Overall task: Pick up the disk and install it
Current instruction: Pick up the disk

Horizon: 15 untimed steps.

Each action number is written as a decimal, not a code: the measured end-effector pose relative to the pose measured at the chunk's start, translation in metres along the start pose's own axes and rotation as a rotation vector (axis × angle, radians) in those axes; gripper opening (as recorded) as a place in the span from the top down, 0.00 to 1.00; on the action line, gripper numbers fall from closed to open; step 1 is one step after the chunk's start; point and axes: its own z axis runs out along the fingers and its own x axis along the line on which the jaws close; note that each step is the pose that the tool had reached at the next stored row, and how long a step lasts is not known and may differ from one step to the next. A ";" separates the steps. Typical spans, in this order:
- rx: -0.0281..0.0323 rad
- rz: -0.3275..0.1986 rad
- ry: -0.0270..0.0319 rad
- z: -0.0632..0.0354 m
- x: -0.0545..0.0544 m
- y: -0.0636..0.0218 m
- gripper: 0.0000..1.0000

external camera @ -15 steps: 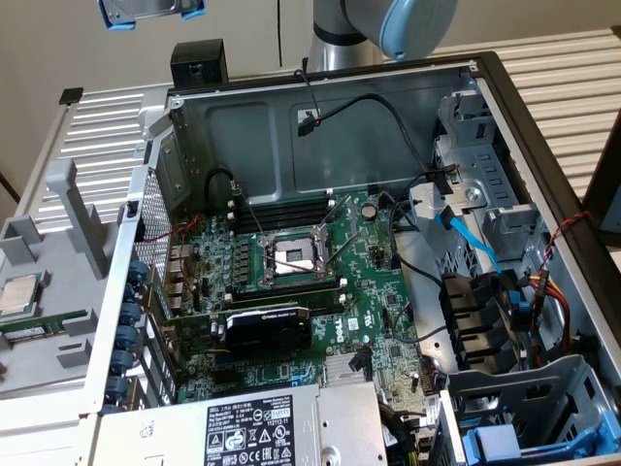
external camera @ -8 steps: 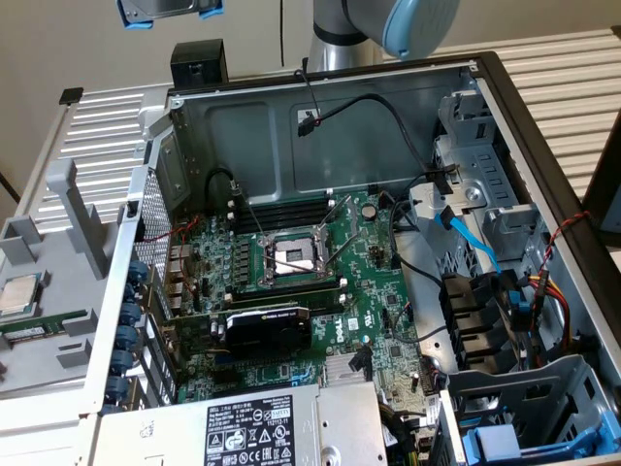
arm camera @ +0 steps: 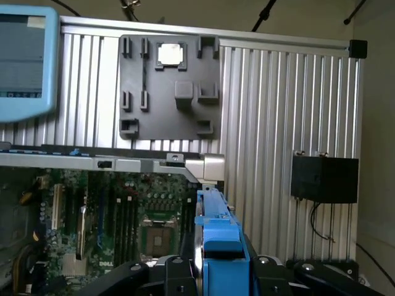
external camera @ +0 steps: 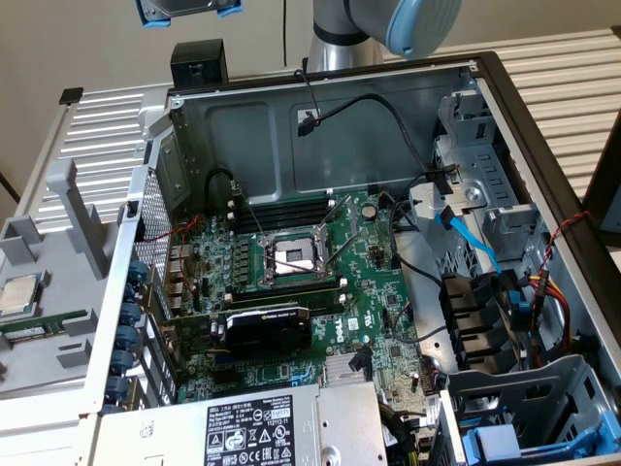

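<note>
The disk (external camera: 189,9) hangs high above the back left corner of the open computer case (external camera: 485,73); its blue carrier frame and silver underside show at the upper edge of the exterior view. In the wrist view the disk (arm camera: 217,231) is seen edge-on, blue frame toward the camera, with a thin silver side beside it. My gripper (arm camera: 219,272) is shut on it, black fingers (arm camera: 176,274) pressing on both sides. Beneath it lie the motherboard (arm camera: 117,222) and the case wall.
Inside the case are the CPU socket (external camera: 294,256), a black graphics card (external camera: 267,325), the grey power-supply box (external camera: 252,427) and loose cables. Drive bays (external camera: 524,427) with a blue carrier sit at the exterior view's lower right. A grey tray (external camera: 39,291) holds a CPU chip (external camera: 17,294).
</note>
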 end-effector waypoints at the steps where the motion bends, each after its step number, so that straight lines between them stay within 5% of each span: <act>1: 0.0000 0.000 0.0000 -0.0004 0.001 -0.0013 0.63; 15: -0.0001 0.000 0.0001 -0.0076 0.023 -0.0218 0.63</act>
